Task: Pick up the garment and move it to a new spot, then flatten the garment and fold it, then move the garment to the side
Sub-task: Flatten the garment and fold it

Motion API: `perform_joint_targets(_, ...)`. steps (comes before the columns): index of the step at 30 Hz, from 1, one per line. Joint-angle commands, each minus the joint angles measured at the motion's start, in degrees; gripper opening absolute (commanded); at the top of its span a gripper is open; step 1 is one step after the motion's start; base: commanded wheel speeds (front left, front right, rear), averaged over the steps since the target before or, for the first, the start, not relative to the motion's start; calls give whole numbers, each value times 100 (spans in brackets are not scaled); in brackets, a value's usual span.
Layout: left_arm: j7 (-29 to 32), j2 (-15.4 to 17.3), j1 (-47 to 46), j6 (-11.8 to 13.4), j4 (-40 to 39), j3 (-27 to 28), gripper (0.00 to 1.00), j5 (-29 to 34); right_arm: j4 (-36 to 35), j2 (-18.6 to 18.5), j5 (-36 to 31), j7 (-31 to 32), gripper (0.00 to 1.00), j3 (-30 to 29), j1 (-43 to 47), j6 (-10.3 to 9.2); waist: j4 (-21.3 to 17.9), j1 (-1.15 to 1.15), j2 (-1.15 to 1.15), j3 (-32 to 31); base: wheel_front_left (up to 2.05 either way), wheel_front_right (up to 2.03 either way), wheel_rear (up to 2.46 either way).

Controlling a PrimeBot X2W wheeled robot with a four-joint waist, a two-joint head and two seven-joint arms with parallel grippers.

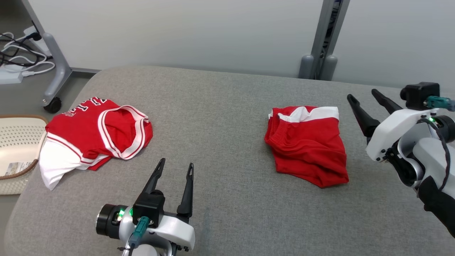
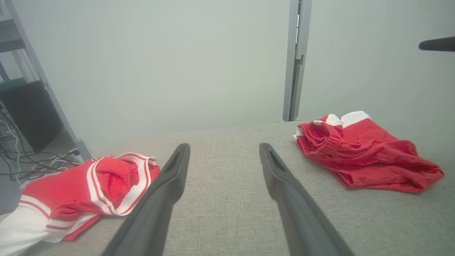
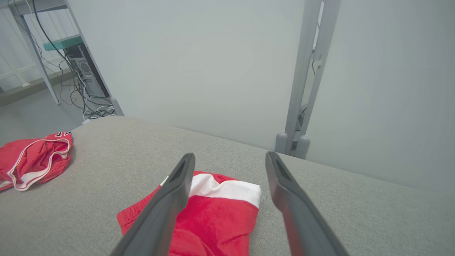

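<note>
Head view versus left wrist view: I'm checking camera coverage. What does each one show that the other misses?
Head view's own: a pale basket and the whole right gripper, open. Left wrist view's own: a dark box. Shared: the red jersey, the red shorts, the grey table and the open left gripper.

The basket (image 1: 17,138) is being cut by the head view's left edge, and the jersey (image 1: 81,131) lettering is sitting too crumpled to read. In the right wrist view the shorts (image 3: 220,220) are running off the bottom edge, hiding behind one finger (image 3: 170,199) of the right gripper (image 3: 230,157)
</note>
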Motion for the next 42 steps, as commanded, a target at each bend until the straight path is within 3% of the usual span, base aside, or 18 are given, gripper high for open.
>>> perform_joint_targets(1, -3, 28, 57, 20, -55, 78, 100, 49, -8, -40, -1, -56, 100, -181, 137, 0, -102, 0, 0, -58, 0, 0, 0)
perform_joint_targets(6, -2, 28, 206, 50, -361, 361, 100, 127, -705, -106, -891, -59, 100, -2027, 1022, 0, -322, 0, 0, -64, 0, 0, 0)
perform_joint_targets(10, -3, 28, 326, 41, -522, 523, 100, 193, -1477, 180, -1828, -61, 100, -3615, 2098, 1, -458, 0, 0, -67, 0, 0, 0)
perform_joint_targets(14, -3, 27, 426, 32, -647, 594, 100, 220, -2099, 618, -2684, -62, 100, -4641, 3043, 1, -522, 0, 0, -48, 0, 0, 0)
perform_joint_targets(20, -3, 26, 497, 16, -779, 633, 100, 243, -2547, 1069, -3374, -63, 100, -5266, 3670, 1, -512, 0, 0, -26, 0, 0, 0)
perform_joint_targets(34, -3, 26, 566, -80, -754, 565, 100, 299, -2691, 1274, -3641, -64, 100, -5502, 3843, 1, -396, 0, 0, -27, 0, 0, 0)
perform_joint_targets(35, -3, 26, 559, -91, -746, 546, 100, 296, -2669, 1257, -3593, -65, 58, -5455, 3823, 1, -378, 0, 0, -8, 0, 0, 0)
perform_joint_targets(36, -3, 27, 547, -78, -738, 531, 100, 294, -2649, 1211, -3591, -65, 5, -5443, 3780, 1, -362, 0, 0, 10, 0, 0, 0)
perform_joint_targets(37, -3, 27, 527, -83, -738, 510, 100, 292, -2631, 1175, -3580, -65, 0, -5446, 3739, 1, -343, 0, 0, 40, 0, 0, 0)
perform_joint_targets(42, -3, 26, 363, -103, -733, 409, 100, 247, -2380, 1015, -3491, -45, 0, -5227, 3410, 1, -212, 0, 0, 278, 0, 0, 0)
